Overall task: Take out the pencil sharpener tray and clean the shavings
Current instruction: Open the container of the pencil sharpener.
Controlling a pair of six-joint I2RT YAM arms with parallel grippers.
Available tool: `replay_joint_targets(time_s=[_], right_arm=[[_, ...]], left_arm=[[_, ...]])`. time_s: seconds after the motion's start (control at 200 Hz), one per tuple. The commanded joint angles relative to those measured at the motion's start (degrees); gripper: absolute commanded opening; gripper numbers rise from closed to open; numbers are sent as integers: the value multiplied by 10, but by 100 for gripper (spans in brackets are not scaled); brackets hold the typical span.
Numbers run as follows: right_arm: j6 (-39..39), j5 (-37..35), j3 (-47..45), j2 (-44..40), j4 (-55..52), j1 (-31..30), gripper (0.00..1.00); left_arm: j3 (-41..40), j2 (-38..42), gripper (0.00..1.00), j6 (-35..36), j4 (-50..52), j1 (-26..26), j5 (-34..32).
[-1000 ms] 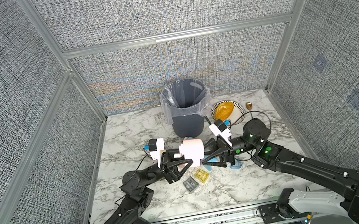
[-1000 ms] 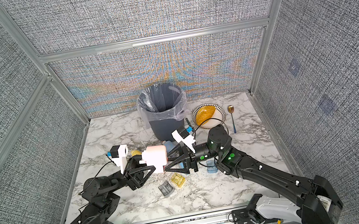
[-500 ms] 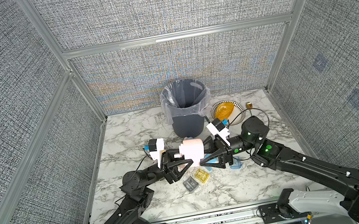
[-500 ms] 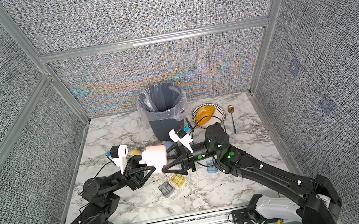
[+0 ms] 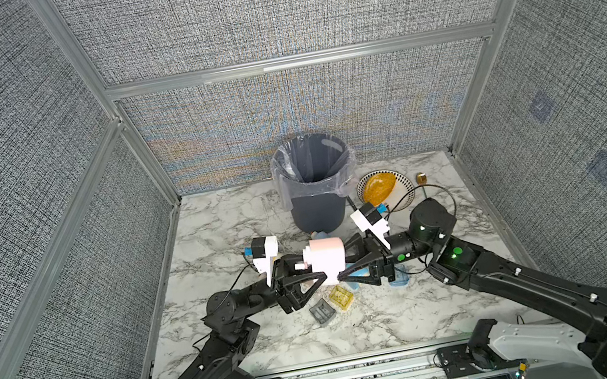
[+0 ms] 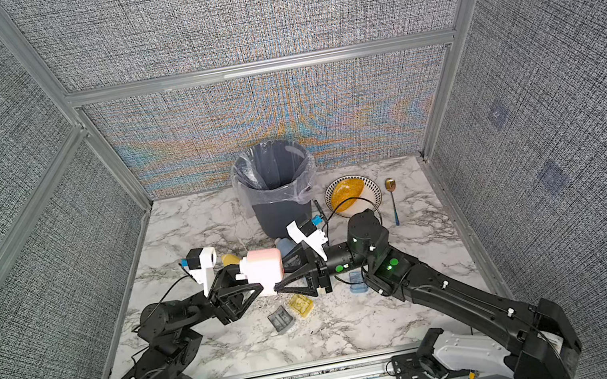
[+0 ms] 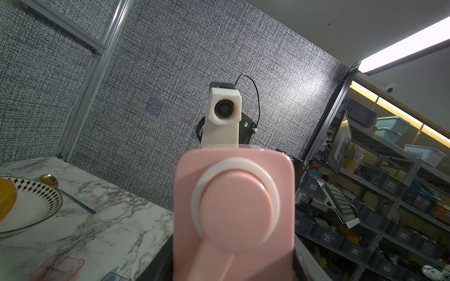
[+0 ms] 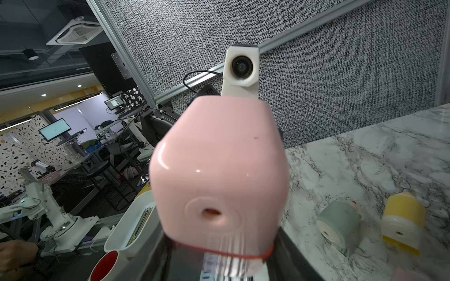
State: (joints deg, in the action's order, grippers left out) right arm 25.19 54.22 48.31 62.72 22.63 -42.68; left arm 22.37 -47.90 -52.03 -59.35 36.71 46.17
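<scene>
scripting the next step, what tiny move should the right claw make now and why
Likely a straight pull back from the left claw: it clamps the pink boxy plastic sharpener in the air, and the right claw sits at its lower front, where a red-edged tray seems seated. Whether it grips is unclear.

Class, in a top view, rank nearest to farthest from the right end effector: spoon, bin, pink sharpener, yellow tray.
1. Pink sharpener, at the right end effector's tips.
2. Yellow tray, close by, nearer the robot.
3. Bin, at the back.
4. Spoon, back right.
</scene>
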Motion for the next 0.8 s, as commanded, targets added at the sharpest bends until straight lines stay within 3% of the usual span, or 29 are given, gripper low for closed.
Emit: replay_joint_targets(time_s=[0.0, 0.335, 0.791], right_arm=[[-14, -14, 0, -7, -16, 8, 46], [-21, 14, -20, -29, -17, 36, 46], [-49, 29, -20, -86, -78, 100, 46]], left_arm=[[0, 12, 0, 11, -20, -2, -24], [12, 49, 0, 21, 11, -2, -39], [17, 128, 0, 74, 135, -2, -71]])
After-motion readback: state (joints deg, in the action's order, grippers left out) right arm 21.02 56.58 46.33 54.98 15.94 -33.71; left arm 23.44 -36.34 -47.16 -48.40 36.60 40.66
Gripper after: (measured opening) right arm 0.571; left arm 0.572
